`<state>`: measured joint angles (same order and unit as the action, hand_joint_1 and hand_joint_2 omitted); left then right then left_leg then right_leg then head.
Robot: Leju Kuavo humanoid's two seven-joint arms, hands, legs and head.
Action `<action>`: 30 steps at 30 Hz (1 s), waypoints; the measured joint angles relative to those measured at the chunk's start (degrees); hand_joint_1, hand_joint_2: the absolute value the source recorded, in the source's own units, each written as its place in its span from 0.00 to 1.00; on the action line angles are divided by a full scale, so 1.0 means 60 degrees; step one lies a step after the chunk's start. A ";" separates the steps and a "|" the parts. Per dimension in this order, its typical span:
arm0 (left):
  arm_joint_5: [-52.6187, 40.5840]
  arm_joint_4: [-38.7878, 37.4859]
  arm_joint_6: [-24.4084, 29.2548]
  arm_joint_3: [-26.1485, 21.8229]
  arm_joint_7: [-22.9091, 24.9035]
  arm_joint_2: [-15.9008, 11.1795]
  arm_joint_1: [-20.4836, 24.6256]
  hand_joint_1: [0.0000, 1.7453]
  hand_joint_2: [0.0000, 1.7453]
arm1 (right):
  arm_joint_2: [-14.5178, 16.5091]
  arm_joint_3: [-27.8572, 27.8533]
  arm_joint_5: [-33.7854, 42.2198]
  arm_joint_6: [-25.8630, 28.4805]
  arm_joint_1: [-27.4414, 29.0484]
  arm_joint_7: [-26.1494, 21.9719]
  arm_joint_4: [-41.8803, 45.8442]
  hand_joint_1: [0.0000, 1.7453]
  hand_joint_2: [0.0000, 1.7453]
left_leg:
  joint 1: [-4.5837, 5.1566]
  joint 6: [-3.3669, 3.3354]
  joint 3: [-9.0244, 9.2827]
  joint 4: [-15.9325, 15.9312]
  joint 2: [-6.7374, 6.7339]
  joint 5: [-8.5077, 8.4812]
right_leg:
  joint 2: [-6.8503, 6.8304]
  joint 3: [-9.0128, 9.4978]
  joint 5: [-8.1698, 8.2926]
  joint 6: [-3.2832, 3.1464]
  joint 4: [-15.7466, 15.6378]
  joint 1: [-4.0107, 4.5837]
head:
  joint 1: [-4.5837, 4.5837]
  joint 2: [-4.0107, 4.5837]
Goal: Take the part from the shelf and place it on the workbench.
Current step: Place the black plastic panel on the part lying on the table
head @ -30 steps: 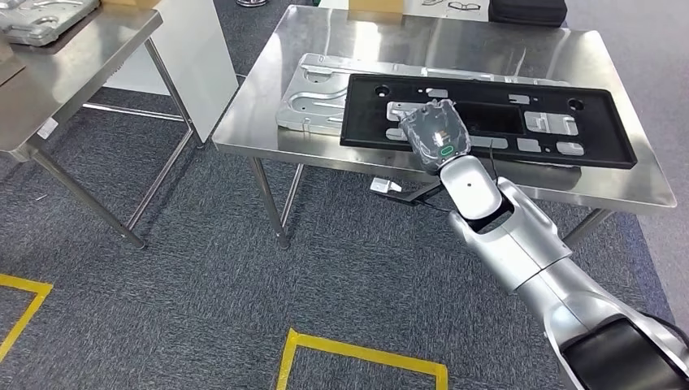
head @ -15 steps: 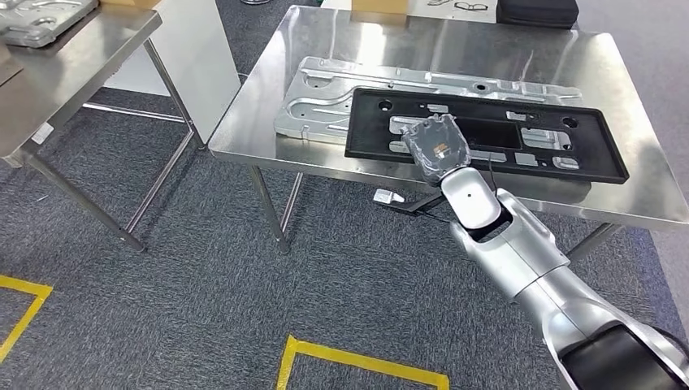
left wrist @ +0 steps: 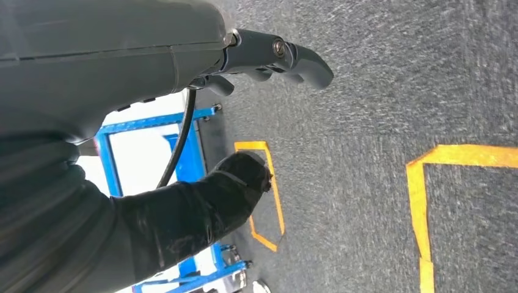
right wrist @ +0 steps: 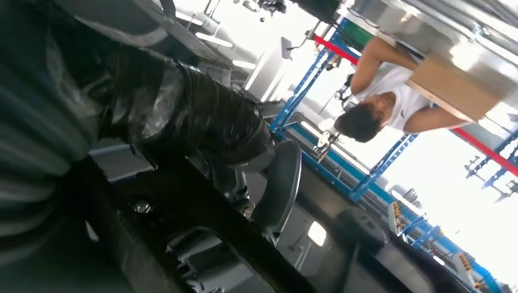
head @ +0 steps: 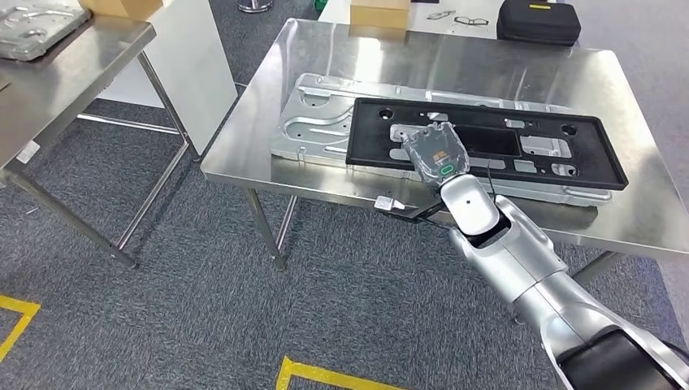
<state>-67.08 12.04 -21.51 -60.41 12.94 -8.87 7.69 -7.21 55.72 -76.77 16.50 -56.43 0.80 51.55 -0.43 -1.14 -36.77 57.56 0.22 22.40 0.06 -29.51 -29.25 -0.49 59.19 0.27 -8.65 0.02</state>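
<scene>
Holding the near edge of the black part [head: 487,140], right hand [head: 437,149] wrapped in clear film, knuckles up, silver arm coming in from 5 o'clock in head view; fingers hidden under the palm there. Held over the workbench [head: 325,57], black part: long rectangular frame with cutouts, partly over a silver stamped metal panel [head: 313,122] that sticks out toward 9 o'clock. Sitting at the bench's far edge around 12 o'clock: cardboard box [head: 378,12], glasses [head: 470,20], black case [head: 538,20]. Standing at 10 o'clock, second steel table [head: 49,77] with another metal panel [head: 32,18] on top. Grey carpet with yellow floor tape [head: 333,375] at 6 o'clock. Right wrist view: dark fingers [right wrist: 278,183] curled against the black part, blurry, a person beyond. Left wrist view: left hand [left wrist: 244,116] hanging over carpet, thumb and fingers apart, holding nothing.
</scene>
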 joint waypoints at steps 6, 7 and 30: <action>0.0021 0.0000 -0.0001 0.0003 0.0000 0.0007 -0.0009 0.00 1.00 | 0.0012 -0.0004 0.0013 0.0012 0.0074 -0.0010 -0.0070 1.00 1.00 | -0.0050 -0.0139 0.0671 -0.0095 0.0062 0.0475 | -0.0003 -0.1824 -0.0811 0.0231 0.2531 -0.0096 | 0.0017 0.0000; 0.0026 0.0000 -0.0001 0.0003 0.0000 0.0014 -0.0016 0.00 1.00 | 0.0020 -0.0004 0.0016 0.0013 0.0120 -0.0012 -0.0093 1.00 1.00 | -0.0050 -0.0132 0.0808 -0.0094 0.0083 0.0590 | -0.0005 -0.2012 -0.0824 0.0234 0.2482 -0.0106 | 0.0017 0.0000; 0.0095 -0.0004 0.0029 0.0001 0.0055 0.0026 -0.0146 0.00 1.00 | 0.0497 0.0001 0.0180 -0.0002 0.0340 -0.0196 -0.0506 1.00 1.00 | 0.0049 0.0013 -0.0286 0.0044 0.0038 -0.0203 | 0.0127 0.0301 -0.0230 -0.0077 -0.0044 0.0005 | 0.0036 0.0000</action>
<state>-66.52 12.02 -21.33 -60.41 13.27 -8.72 6.82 -4.23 55.72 -75.69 16.49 -54.39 -0.38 48.52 -0.13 -1.06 -38.49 57.82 0.45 21.18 0.82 -27.70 -30.63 -0.96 58.93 0.30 -8.43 0.02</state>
